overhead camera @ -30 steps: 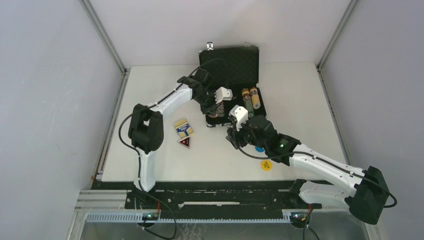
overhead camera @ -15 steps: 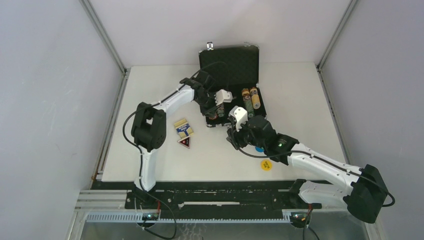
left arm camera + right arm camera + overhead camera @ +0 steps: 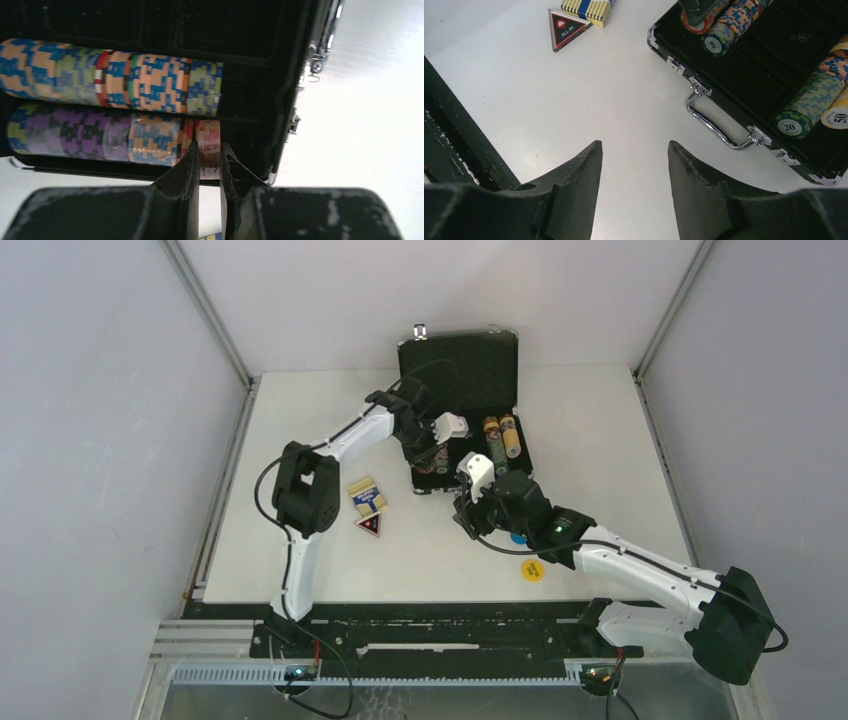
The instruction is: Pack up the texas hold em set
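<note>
At L claw (image 3: 209,156): clenched on red-white chip (image 3: 209,140), fingers (image 3: 186,165) pressed either side of it. Right at the tips, the end of lower chip row (image 3: 95,132) (purple, blue-orange), lying in a slot of the briefcase (image 3: 470,365). Just beyond that, upper chip row (image 3: 115,75), parallel. To the claw's rt, case rim w/ silver latches, then bare table (image 3: 600,430).

At R claw (image 3: 634,150): released, jaws wide apart, nothing btwn, only white table below. Hovering just outside the case's front edge. Ahead & rt of tips: chrome handle (image 3: 716,125) on the case's front wall. Further rt, inside the case: chip stacks on their sides, end faces marked 20 and 50. Ahead & left, well apart from tips: red triangle token (image 3: 566,27) reading ALL IN, card deck (image 3: 586,9) just beyond it. Behind R claw in top view: blue token (image 3: 518,537) partly hidden by the wrist, yellow round token (image 3: 532,569) near it, both on table outside the case. Lid open, standing upright.
</note>
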You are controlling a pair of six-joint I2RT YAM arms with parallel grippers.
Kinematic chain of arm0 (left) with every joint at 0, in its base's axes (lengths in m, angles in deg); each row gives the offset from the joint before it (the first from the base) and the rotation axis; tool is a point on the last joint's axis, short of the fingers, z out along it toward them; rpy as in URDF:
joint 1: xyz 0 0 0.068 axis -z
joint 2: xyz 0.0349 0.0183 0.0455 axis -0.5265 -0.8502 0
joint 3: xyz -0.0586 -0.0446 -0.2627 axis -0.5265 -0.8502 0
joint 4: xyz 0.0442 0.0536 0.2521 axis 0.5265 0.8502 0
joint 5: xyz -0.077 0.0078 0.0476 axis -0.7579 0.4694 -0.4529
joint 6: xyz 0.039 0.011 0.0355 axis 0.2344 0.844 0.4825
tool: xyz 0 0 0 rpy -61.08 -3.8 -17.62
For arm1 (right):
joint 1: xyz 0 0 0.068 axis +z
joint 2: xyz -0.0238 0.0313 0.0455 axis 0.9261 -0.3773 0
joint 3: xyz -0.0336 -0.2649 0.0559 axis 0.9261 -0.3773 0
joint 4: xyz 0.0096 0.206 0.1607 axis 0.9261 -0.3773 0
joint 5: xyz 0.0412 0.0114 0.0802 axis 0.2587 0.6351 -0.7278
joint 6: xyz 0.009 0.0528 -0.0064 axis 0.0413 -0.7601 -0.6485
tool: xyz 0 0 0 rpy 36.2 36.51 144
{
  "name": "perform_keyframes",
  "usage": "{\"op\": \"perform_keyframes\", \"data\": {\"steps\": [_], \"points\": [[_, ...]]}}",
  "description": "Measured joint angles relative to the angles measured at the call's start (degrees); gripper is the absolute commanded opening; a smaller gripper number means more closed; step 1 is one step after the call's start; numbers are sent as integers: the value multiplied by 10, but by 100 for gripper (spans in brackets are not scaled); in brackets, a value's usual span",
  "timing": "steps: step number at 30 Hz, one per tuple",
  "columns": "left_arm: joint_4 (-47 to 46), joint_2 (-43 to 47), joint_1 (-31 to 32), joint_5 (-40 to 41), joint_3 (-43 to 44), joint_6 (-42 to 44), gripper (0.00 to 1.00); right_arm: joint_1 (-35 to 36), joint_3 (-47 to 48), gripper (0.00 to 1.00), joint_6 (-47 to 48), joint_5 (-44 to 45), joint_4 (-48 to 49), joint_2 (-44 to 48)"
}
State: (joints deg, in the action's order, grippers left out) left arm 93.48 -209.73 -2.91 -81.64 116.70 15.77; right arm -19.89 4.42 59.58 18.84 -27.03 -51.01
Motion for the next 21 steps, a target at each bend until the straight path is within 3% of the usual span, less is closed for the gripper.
{"op": "perform_keyframes", "data": {"steps": [14, 21], "points": [[32, -30, 1, 17, 54, -2, 1, -3, 0, 58, 0, 0, 0, -9], [46, -38, 1, 17, 68, -2, 8, -3, 0, 58, 0, -1, 0, -13]]}}
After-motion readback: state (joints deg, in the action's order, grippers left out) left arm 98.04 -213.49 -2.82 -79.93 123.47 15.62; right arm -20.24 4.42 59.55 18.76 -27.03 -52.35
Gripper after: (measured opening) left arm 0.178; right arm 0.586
